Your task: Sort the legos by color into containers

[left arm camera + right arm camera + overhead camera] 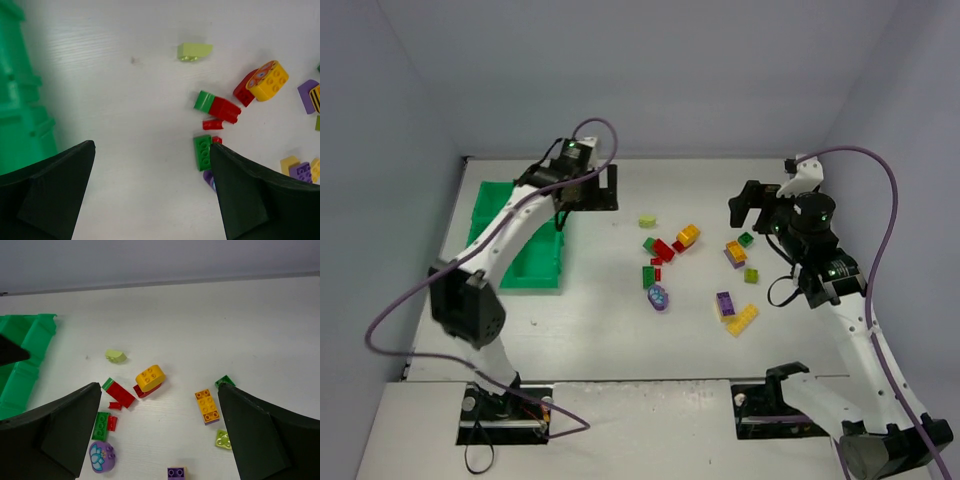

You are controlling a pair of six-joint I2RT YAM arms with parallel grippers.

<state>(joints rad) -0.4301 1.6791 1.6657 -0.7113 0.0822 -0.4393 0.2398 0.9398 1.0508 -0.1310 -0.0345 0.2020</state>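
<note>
Jaws on left gripper (150, 146) and right gripper (159, 386) were spread wide, empty; legos (663, 249) lay loose mid-frame, right of the green tray (483, 205), and looked light, rigid, slick, so pinch across flat side walls, not studs.

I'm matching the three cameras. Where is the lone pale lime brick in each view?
Top external: lime brick near centre.
Left wrist: upper middle.
Right wrist: left of centre.
Shared landmark: green tray, on the left in all three.
</note>
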